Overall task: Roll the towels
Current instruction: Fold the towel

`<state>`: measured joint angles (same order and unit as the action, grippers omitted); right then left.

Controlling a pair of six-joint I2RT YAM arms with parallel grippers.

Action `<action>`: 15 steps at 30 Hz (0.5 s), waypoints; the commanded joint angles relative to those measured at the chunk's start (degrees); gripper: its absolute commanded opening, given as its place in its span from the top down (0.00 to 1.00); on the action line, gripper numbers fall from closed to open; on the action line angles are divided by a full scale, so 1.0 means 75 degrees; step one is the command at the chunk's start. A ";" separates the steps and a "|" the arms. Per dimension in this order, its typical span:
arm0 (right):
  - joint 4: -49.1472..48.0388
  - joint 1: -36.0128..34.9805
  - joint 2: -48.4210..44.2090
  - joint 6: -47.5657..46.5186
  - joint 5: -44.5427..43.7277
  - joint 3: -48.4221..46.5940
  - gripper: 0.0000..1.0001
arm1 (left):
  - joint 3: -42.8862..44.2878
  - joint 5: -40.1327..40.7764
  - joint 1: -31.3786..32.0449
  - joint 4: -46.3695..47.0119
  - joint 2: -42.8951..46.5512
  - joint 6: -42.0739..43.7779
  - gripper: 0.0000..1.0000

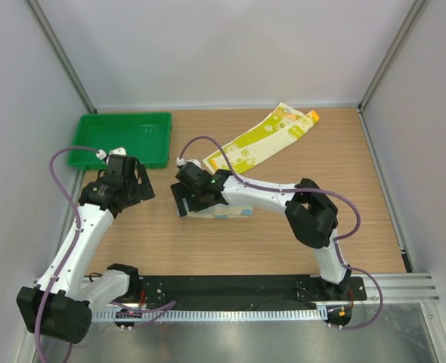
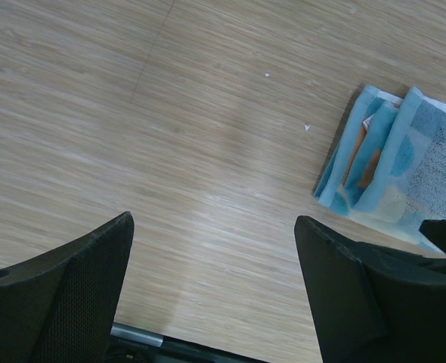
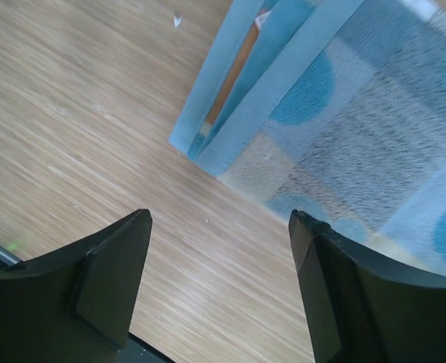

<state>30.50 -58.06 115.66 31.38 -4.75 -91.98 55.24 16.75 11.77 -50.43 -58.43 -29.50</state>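
Black right gripper (image 3: 219,223) parted, near blue towel (image 3: 344,136)

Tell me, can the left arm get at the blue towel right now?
Probably, at its nearest edge: only bare table lies between the open left tool and the blue towel. But the right tool hovers right over that towel, so the arms might crowd each other.

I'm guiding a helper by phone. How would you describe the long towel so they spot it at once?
On the wooden table, look toward the far edge, right of the green tray. The yellow-green towel lies there as a long diagonal strip with an orange tip, unlike the folded blue towel at mid-table.
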 commanded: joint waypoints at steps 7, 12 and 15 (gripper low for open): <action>-0.0610 -0.0040 -0.1226 -0.0094 -0.0502 0.0169 0.11 | -0.0006 0.0204 0.0013 0.0068 0.0022 0.0066 0.13; -0.0563 0.0440 -0.2446 0.0164 -0.0889 0.1352 0.09 | -0.0018 -0.0533 0.0024 0.0209 -0.0095 -0.0085 0.15; -0.0737 0.1154 -0.3044 0.0386 -0.0459 0.2301 0.13 | -0.0042 -0.1235 0.0315 0.0560 -0.0515 -0.0355 0.20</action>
<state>26.98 -53.63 97.21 32.05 -8.05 -79.13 55.22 13.63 12.16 -49.82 -59.59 -30.30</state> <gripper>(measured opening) 0.890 0.806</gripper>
